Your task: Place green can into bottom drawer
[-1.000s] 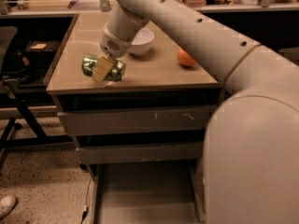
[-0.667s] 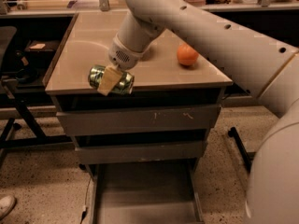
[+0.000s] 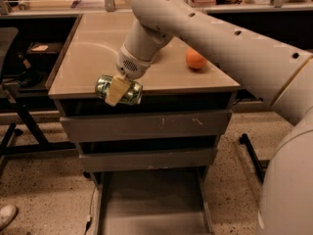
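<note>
Green can: lying on its side in the end effector's grip, hanging at the front edge of the tabletop, left of centre. Its lower half is showing against the dark gap under that edge. Whether it is touching the tabletop cannot be told.
End effector: clamping across the can's middle, with one pale tan finger crossing the can's near face and the other finger hiding behind it.
Arm: reaching in from the upper right, white, with the wrist angling down toward the front edge.
Bottom drawer: standing pulled out at floor level, below the can, with its grey floor showing.
Upper drawers: both sitting shut, fronts scuffed.
Orange: resting on the tabletop, right of the wrist, well apart from the can.
Shoe: lying at the bottom left on the speckled ground.
</note>
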`<state>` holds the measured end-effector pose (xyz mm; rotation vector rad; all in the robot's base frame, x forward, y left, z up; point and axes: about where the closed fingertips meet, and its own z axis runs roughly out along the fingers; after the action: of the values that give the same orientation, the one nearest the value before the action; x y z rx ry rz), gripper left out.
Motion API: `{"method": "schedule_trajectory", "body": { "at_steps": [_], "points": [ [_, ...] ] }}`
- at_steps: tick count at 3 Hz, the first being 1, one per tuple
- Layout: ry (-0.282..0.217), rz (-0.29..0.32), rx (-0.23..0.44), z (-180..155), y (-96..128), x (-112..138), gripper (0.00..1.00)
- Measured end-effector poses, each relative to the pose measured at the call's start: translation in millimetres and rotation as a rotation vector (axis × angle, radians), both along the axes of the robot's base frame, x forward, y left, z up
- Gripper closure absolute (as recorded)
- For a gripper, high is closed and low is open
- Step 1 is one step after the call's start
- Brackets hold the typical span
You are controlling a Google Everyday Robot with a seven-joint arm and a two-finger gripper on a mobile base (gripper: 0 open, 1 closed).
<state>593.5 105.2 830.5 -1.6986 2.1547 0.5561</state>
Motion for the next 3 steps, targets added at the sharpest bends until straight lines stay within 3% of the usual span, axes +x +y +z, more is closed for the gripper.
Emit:
{"method": "schedule_trajectory", "body": {
  "at_steps": [1,2,3],
  "points": [
    [-0.014,-0.016,-0.012,4,-5,-11,1.00],
    [-0.005,-0.089,0.016,9,-14,-40,1.00],
    [0.070,-0.229,0.041,-18,-44,-84,1.00]
  ]
}}
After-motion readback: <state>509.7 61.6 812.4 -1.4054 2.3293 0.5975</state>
